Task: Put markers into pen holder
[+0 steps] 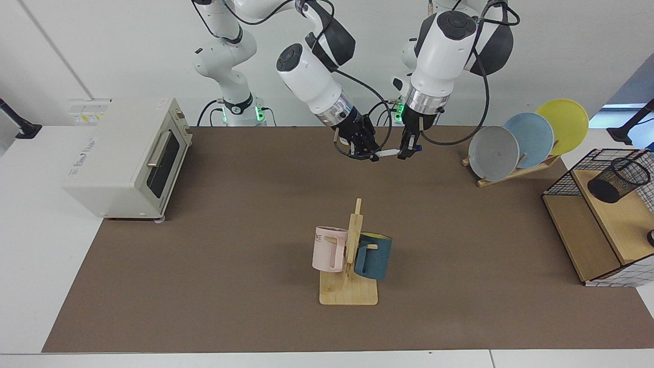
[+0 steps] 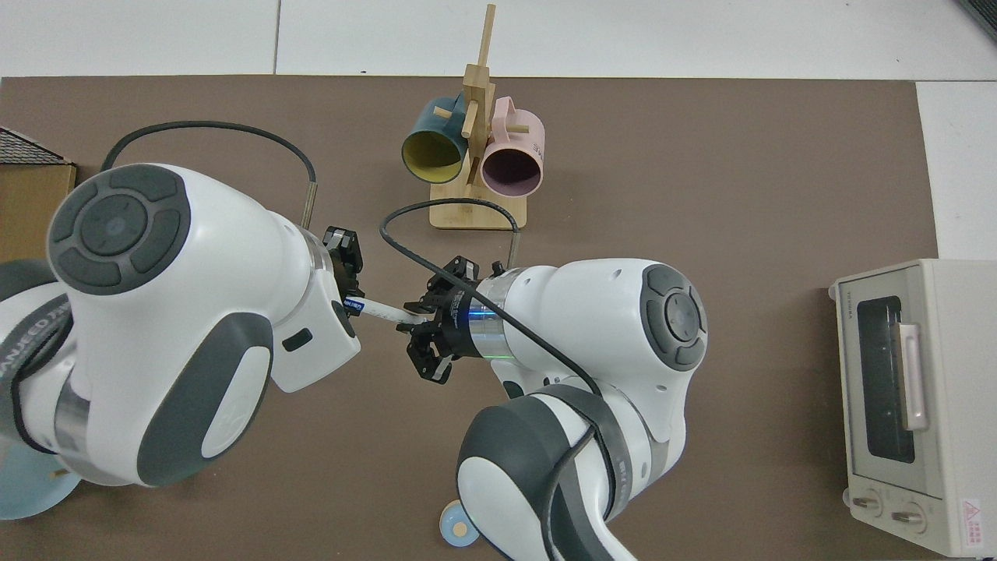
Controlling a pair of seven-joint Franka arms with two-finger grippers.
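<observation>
The marker (image 1: pixel 390 152) (image 2: pixel 382 310), white with a blue cap, hangs level above the far middle of the table, between both hands. My right gripper (image 1: pixel 372 154) (image 2: pixel 410 316) is starting to open around its white tail end. My left gripper (image 1: pixel 407 151) (image 2: pixel 352 299) comes down from above and is shut on it near the blue cap. The pen holder (image 1: pixel 617 179), a small black mesh cup, sits tilted on a wooden shelf at the right edge of the facing view, far from both grippers. It is out of the top view.
A wooden mug tree (image 1: pixel 349 266) with a pink mug (image 1: pixel 328 249) and a blue mug (image 1: pixel 373 255) stands mid-table. A plate rack (image 1: pixel 529 140) is at far right, a black wire basket (image 1: pixel 598 158) around the shelf, and a toaster oven (image 1: pixel 130 156) at left.
</observation>
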